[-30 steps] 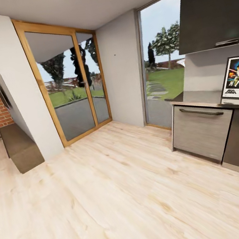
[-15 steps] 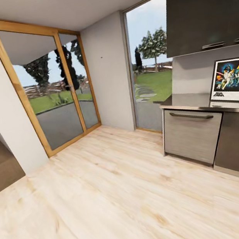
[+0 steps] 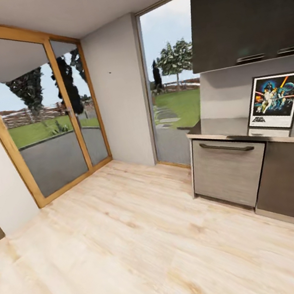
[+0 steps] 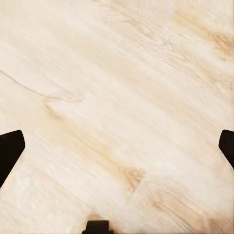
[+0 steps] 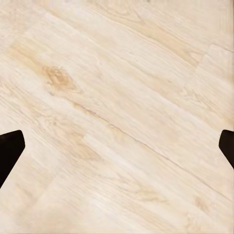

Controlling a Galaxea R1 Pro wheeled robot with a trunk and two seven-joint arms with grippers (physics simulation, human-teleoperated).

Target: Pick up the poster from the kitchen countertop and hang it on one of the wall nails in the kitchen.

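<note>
The poster point(image 3: 276, 101) stands upright on the kitchen countertop point(image 3: 221, 130) at the right of the head view, leaning against the grey wall behind it. Its black frame, white border and blue artwork show in full. A wall nail point(image 3: 109, 72) is a tiny dark dot on the pale grey wall between the glass door and the tall window. My left gripper point(image 4: 117, 146) hangs open over the pale wooden floor, its dark fingertips point(image 4: 10, 148) far apart and nothing between them. My right gripper point(image 5: 117, 146) is open above the floor in the same way.
A wood-framed glass door point(image 3: 41, 122) fills the left wall, and a tall window point(image 3: 171, 85) stands beside the counter. A black upper cabinet point(image 3: 243, 9) hangs over the countertop. Grey cabinet fronts point(image 3: 228, 171) with a bar handle sit below it. Pale wooden floor point(image 3: 137, 255) lies between me and the counter.
The camera has swung to the right, so the whole picture has slid left. The poster now shows in full, and the brick wall has left the view.
</note>
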